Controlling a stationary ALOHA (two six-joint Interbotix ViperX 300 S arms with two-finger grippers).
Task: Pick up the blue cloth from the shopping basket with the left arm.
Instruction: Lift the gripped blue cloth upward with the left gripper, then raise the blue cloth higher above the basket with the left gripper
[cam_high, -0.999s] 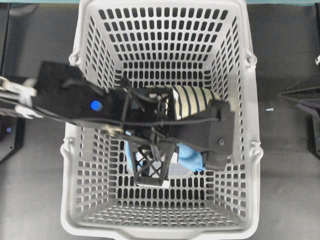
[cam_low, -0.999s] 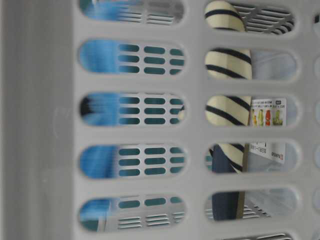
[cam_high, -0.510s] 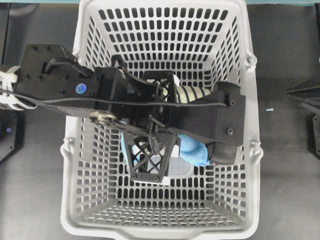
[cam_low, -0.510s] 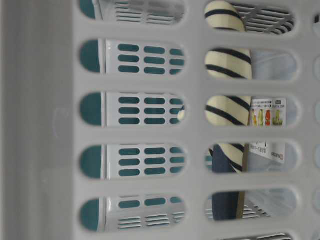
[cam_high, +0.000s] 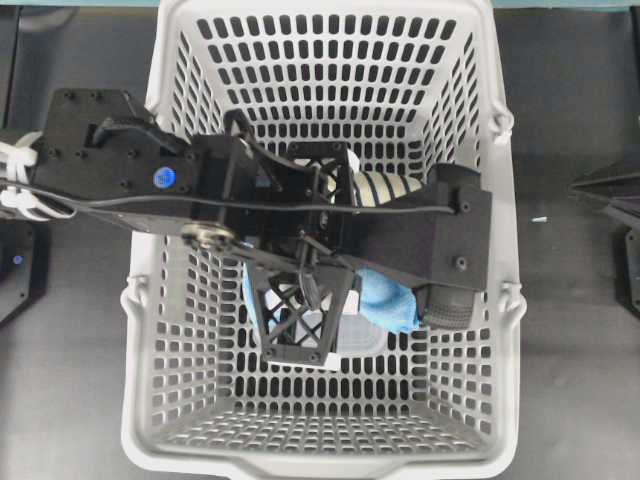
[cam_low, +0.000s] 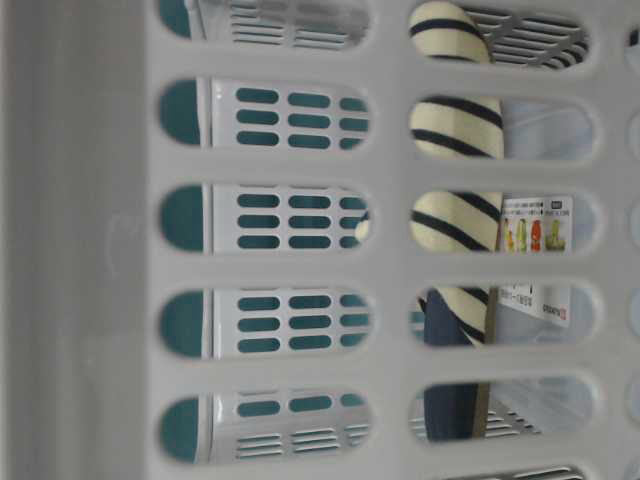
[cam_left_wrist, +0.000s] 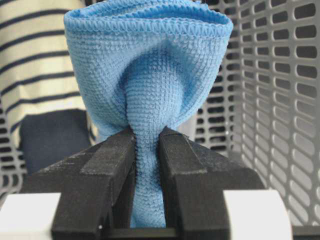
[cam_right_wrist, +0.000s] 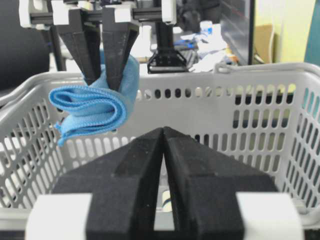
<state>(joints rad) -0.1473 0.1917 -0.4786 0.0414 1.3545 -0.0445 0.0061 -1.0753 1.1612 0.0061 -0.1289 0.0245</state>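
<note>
Your left gripper (cam_left_wrist: 146, 150), reaching across the shopping basket (cam_high: 505, 200) at frame centre, pinches the blue cloth (cam_left_wrist: 150, 75).

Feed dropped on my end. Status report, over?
Left gripper shut on cloth, held at basket rim height. Right gripper shut, empty. Slipper behind cloth, not touching.

The left arm (cam_high: 250, 205) reaches from the overhead view's left across the shopping basket (cam_high: 505, 300), its hand (cam_left_wrist: 146, 145) pinching the blue cloth (cam_left_wrist: 150, 75), which hangs above the basket's rim in the right wrist view. The striped slipper (cam_high: 385, 186) lies in the basket beneath the arm. The right hand (cam_right_wrist: 164, 137) sits outside the basket, facing its wall.
</note>
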